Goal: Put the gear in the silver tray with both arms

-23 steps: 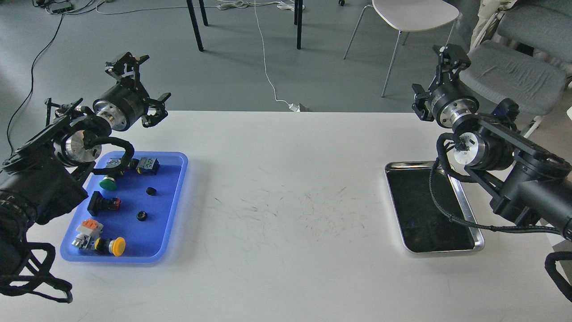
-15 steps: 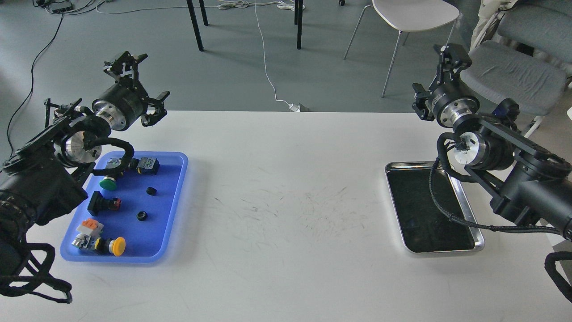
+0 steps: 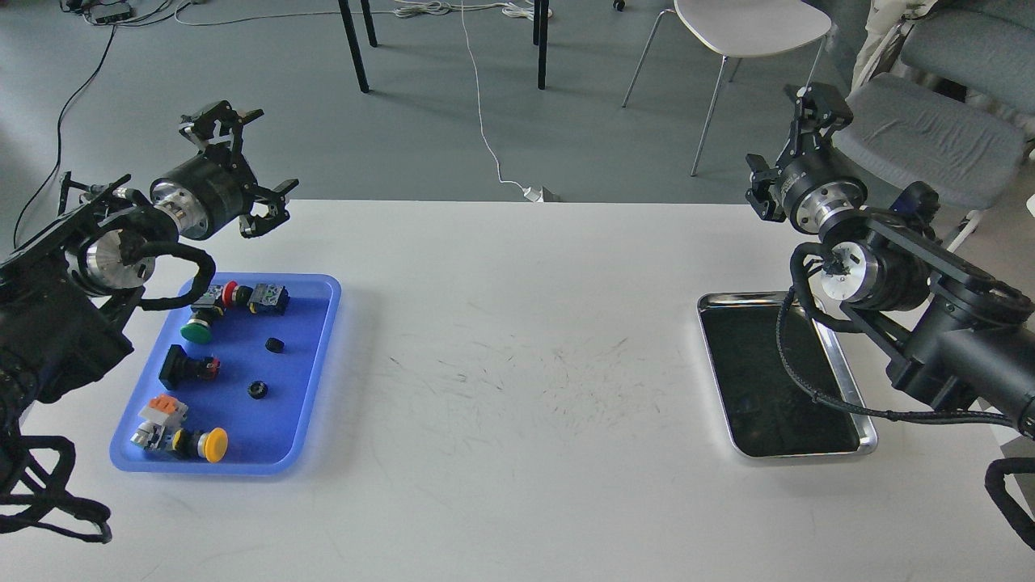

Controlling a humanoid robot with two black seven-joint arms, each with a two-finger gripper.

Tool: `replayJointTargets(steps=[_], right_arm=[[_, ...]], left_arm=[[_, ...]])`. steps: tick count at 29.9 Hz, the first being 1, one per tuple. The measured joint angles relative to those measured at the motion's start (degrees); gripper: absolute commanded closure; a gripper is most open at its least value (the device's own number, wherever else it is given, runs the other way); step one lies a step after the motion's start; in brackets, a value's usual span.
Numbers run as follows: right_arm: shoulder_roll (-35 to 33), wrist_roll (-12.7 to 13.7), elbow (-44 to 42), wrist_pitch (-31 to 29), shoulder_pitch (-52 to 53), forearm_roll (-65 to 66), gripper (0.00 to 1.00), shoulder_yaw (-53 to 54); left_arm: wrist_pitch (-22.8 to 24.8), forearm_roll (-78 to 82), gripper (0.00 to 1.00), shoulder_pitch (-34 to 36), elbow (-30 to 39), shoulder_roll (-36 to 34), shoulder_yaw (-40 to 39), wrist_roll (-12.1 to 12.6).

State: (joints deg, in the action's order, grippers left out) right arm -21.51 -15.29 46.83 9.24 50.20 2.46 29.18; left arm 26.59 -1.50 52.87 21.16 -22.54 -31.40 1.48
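Observation:
Two small black gears [image 3: 275, 345] [image 3: 258, 390] lie in the blue plastic tray [image 3: 322, 339] at the left. The silver tray [image 3: 796, 450] sits at the right with nothing in it; its dark bottom is partly crossed by my right arm's cable. My left gripper [image 3: 247, 166] hangs above the table's far left edge, beyond the blue tray, with its fingers spread and nothing in it. My right gripper [image 3: 786, 145] is raised past the table's far right edge, beyond the silver tray, with fingers spread and nothing in it.
The blue tray also holds a green button [image 3: 195, 330], a red button part [image 3: 230, 293], a yellow button [image 3: 213, 444], a black switch [image 3: 182, 368] and a grey-orange block [image 3: 160, 412]. Chairs [image 3: 748, 28] and floor cables lie beyond the white table [image 3: 517, 388].

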Motion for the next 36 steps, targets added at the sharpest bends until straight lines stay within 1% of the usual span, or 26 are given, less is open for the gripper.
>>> replayJointTargets(steps=[2, 7, 11, 13, 15, 17, 18, 19, 21, 24, 27, 36], right_arm=[[0.1, 0.0, -0.1, 0.0, -0.1, 0.0, 0.01, 0.0], [0.5, 0.0, -0.1, 0.0, -0.3, 0.0, 0.01, 0.1], [0.5, -0.1, -0.1, 0.0, -0.3, 0.0, 0.01, 0.1], [0.5, -0.1, -0.1, 0.0, -0.3, 0.0, 0.01, 0.1], [0.4, -0.1, -0.1, 0.0, -0.4, 0.0, 0.01, 0.1], [0.4, -0.1, 0.0, 0.0, -0.5, 0.0, 0.01, 0.2], [0.4, -0.1, 0.0, 0.0, -0.5, 0.0, 0.01, 0.2], [0.4, -0.1, 0.0, 0.0, -0.5, 0.0, 0.01, 0.2], [0.4, -0.1, 0.0, 0.0, -0.5, 0.0, 0.01, 0.2], [0.3, -0.1, 0.0, 0.0, -0.6, 0.0, 0.01, 0.2], [0.2, -0.1, 0.0, 0.0, -0.6, 0.0, 0.01, 0.2], [0.2, -0.1, 0.0, 0.0, -0.8, 0.0, 0.01, 0.2]], left_arm=[[0.4, -0.1, 0.02, 0.0, 0.0, 0.0, 0.0, -0.7], [1.1, -0.4, 0.01, -0.2, -1.3, 0.9, -0.1, -3.8], [1.4, -0.5, 0.01, 0.0, -2.2, 1.2, -0.1, -5.0], [1.4, -0.5, 0.01, 0.1, -2.7, 1.4, -0.1, -6.5], [1.4, -0.3, 0.01, 0.1, -2.9, 1.5, 0.0, -10.2], [1.4, 0.0, 0.01, 0.0, -3.3, 1.5, 0.2, -16.2], [1.4, 0.2, 0.01, 0.0, -3.4, 1.5, 0.7, -18.8], [1.4, 0.2, 0.01, 0.0, -3.5, 1.5, 1.5, -20.5], [1.4, 0.4, 0.01, 0.1, -3.5, 1.6, 4.7, -22.6], [1.4, 0.6, 0.01, 1.1, -3.7, 1.5, 9.3, -23.3], [1.4, 1.5, 0.01, 1.6, -3.7, 0.9, 12.1, -23.2], [1.4, 14.9, 0.01, 2.7, -3.7, -1.3, 13.8, -22.8]])
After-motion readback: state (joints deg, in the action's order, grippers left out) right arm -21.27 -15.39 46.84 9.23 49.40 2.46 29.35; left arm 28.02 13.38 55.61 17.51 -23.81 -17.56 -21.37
